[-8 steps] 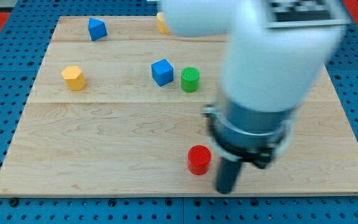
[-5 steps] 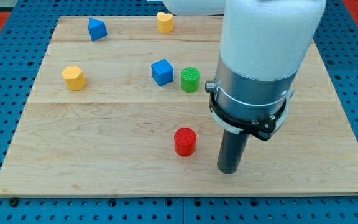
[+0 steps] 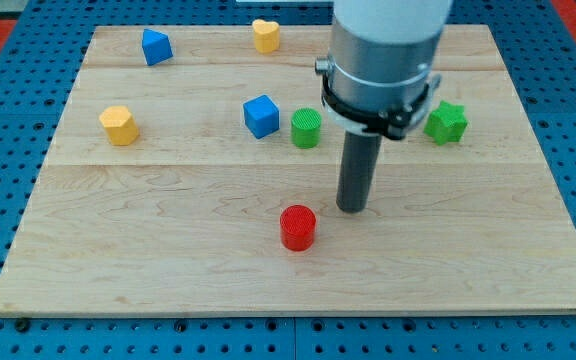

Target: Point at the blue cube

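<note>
No claw is fitted, so nothing is gripped: my tip is set bare on the counter, the blue cube lying up-left beyond the green cylinder, the red cylinder just down-left, presumably mid-approach.

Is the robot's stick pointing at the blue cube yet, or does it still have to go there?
Not yet. My tip sits near the middle of the board, just up and to the view's right of the red cylinder. The blue cube lies further toward the view's top left, beside the green cylinder, and nothing touches it. What's left is crossing that gap to reach the cube.
</note>
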You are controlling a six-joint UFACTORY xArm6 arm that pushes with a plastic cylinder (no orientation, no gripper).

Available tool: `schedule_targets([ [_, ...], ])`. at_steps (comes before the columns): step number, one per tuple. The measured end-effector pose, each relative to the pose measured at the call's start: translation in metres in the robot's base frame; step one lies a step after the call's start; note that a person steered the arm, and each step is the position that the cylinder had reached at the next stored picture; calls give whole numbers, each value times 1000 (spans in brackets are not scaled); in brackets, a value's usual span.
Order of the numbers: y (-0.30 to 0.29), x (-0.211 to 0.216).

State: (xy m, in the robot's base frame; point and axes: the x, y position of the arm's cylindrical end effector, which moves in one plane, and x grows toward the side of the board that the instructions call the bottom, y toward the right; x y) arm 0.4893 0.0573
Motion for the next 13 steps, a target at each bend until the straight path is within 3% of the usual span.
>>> schedule_targets([
  [1, -26, -27],
  [3, 27, -80],
  [4, 6, -151],
  [5, -48, -159],
  [8, -77, -159],
  [9, -152, -168],
  [10, -168, -152],
  [13, -93, -165],
])
